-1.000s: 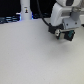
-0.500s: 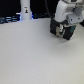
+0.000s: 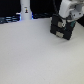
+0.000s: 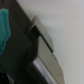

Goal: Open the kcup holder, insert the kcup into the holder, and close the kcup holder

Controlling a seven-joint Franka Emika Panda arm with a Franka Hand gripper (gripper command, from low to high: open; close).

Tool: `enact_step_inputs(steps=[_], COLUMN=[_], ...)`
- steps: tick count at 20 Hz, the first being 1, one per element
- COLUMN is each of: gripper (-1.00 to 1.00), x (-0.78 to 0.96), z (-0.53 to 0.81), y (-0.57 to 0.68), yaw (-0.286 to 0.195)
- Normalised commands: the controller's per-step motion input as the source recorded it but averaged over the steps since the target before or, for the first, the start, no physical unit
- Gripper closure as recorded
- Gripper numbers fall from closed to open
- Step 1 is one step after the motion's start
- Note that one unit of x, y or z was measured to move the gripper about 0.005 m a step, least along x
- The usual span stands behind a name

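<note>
My hand (image 3: 64, 21) has dropped onto the kcup holder (image 3: 59, 29); grip state unclear. Opening is under way, holder apparently partly open.

Setting: looked like a lab or test bench.
Surface: a broad, plain white table (image 3: 35, 55) filled most of the exterior view.
Backdrop: dark, with a white robot arm column and blue-lit gear (image 3: 10, 20) behind.
</note>
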Motion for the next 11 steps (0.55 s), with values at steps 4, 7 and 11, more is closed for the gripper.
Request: enact_step_inputs(steps=[4, 7, 11], gripper=[-1.0, -1.0, -1.0], x=[-0.62, -0.03, 0.08], z=[0.02, 0.14, 0.15], y=[0.47, 0.12, 0.02], yaw=[0.06, -0.003, -0.011])
